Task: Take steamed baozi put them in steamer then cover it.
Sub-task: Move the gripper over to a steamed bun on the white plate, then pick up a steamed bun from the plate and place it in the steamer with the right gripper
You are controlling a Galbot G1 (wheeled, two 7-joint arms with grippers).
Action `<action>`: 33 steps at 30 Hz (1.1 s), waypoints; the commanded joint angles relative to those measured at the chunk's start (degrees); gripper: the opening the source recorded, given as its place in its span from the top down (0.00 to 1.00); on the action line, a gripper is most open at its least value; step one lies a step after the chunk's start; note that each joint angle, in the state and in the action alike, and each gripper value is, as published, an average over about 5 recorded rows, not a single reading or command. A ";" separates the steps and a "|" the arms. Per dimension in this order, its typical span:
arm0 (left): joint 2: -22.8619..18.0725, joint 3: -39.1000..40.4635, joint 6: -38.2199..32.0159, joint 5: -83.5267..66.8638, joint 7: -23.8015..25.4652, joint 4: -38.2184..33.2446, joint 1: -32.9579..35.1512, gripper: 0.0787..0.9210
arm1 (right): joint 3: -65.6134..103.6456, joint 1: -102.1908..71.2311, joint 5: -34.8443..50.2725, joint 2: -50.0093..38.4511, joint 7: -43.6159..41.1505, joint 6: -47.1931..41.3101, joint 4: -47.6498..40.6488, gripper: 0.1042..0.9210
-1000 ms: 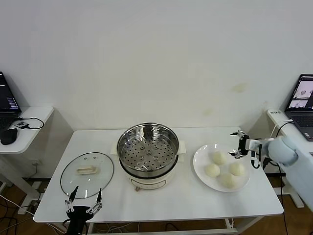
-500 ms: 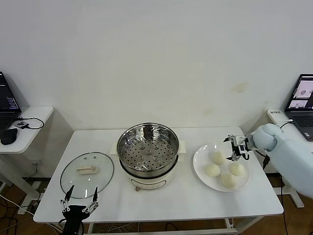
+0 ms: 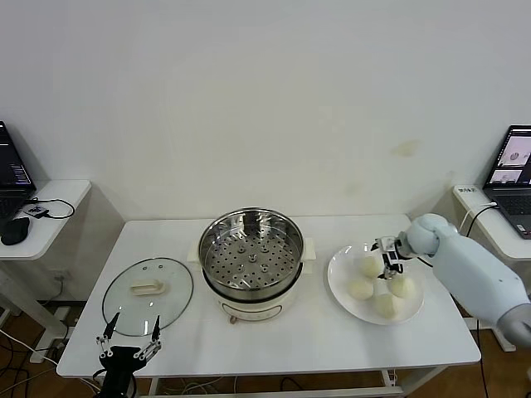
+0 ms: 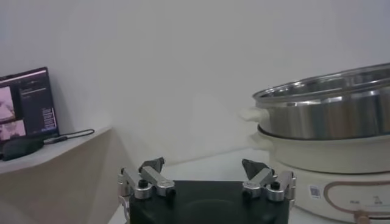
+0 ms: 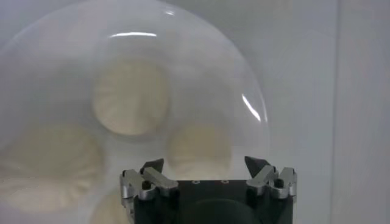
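Observation:
Four off-white baozi lie on a white plate (image 3: 338, 286) at the table's right; one (image 3: 369, 266) is nearest the steamer, another (image 3: 401, 286) sits beside it. My right gripper (image 3: 387, 255) is open and hovers just above the plate's far side; in its wrist view (image 5: 206, 165) a baozi (image 5: 198, 146) lies right below the fingertips. The steel steamer (image 3: 251, 253) with its perforated tray stands at the centre, uncovered. The glass cover (image 3: 148, 295) lies flat at the left. My left gripper (image 3: 128, 342) is open, raised at the front left edge; its wrist view (image 4: 205, 166) shows the steamer (image 4: 329, 125) side-on.
A side desk with a laptop (image 3: 13, 170) and mouse stands at far left. Another laptop (image 3: 513, 170) sits on a desk at far right. The white wall is close behind the table.
My right gripper has moved leftward and down, from beyond the plate's right rim to over the baozi. My left gripper has shifted slightly leftward at the front edge.

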 commanded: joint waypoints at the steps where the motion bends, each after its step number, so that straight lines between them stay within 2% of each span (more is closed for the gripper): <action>1: 0.06 0.03 -0.07 0.14 0.02 0.13 -0.03 0.12 | -0.95 0.94 -2.15 3.16 -0.07 0.66 -4.37 0.14; 10: 0.32 0.11 0.01 0.15 0.11 -0.16 -0.02 0.12 | -0.89 0.86 -2.48 3.25 -0.68 0.54 -4.70 0.20; 21: 0.20 0.34 -0.04 0.20 0.08 -0.39 0.23 0.12 | -1.47 1.30 0.44 1.18 -1.85 -0.29 -1.60 0.33; 26: 0.31 0.42 -0.01 0.18 0.15 -0.61 0.34 0.12 | -3.98 2.97 4.93 -1.94 -2.93 -1.98 3.63 0.33; 33: 0.69 0.56 0.05 0.05 0.24 -0.97 0.23 0.12 | -12.85 12.45 15.46 -9.33 -4.67 -4.95 14.54 0.33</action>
